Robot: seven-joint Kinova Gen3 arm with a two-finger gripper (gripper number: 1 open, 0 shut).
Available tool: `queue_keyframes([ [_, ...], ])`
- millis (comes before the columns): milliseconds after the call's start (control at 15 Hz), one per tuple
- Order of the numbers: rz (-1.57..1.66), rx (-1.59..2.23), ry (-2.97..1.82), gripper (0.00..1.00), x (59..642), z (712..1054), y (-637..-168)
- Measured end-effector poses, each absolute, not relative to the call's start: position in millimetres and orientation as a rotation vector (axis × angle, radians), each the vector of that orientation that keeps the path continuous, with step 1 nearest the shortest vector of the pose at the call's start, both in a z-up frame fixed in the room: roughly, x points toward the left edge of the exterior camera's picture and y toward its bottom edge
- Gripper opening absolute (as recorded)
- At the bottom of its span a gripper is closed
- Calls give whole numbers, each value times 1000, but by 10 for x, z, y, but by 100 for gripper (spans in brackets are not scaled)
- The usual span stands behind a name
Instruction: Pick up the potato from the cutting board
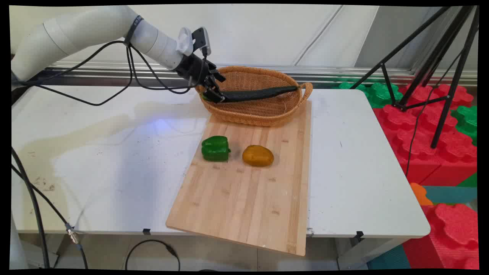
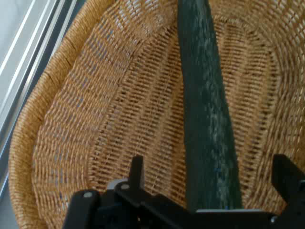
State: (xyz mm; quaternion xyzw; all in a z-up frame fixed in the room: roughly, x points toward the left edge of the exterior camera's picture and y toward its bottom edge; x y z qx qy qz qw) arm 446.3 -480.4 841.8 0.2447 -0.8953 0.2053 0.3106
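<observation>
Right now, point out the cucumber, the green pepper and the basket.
cucumber [image 1: 259, 93], main view, middle of its length.
green pepper [image 1: 216, 148], main view, centre of its body.
basket [image 1: 267, 114], main view, front outer wall.

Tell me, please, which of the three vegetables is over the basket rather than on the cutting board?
The long dark cucumber, spanning the wicker basket by the gripper; the green pepper and the potato lie on the board.

white table [image 1: 363, 160] | on it: wooden cutting board [image 1: 244, 202]
</observation>
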Motion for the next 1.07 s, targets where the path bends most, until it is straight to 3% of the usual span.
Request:
queue_keyframes([
  [467, 504, 658, -2306, 100, 4497, 8705, -4615],
  [1067, 420, 702, -2245, 100, 4795, 9239, -3943],
])
